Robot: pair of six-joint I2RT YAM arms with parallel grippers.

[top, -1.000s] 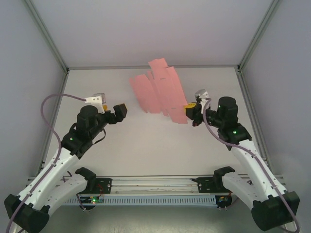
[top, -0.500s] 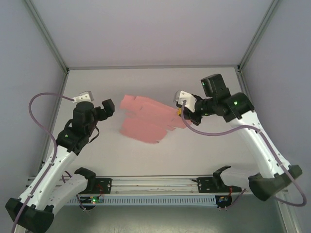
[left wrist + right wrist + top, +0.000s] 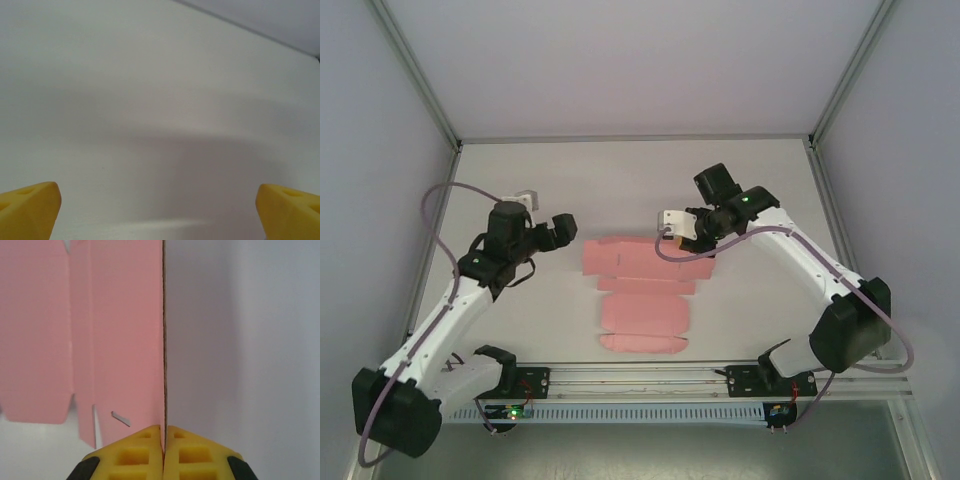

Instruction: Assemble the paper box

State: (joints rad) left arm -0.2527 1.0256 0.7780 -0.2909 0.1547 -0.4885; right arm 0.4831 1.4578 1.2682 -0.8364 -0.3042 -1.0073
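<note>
right gripper [image 3: 164,437] pressed tight on the far right edge of the paper box [image 3: 640,290] | box is just an unfolded pink sheet, creased flaps and all, mid worktop [image 3: 620,180] between the arms | left gripper [image 3: 565,228] spread wide, near the sheet's left side, not touching it

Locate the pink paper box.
In the top view the paper box is spread unfolded at centre, its far right edge pinched in the right hand; the open left hand sits off its far left corner.

paper box [image 3: 640,315]: matt pink card; table [image 3: 750,300]: smooth matt white
</note>
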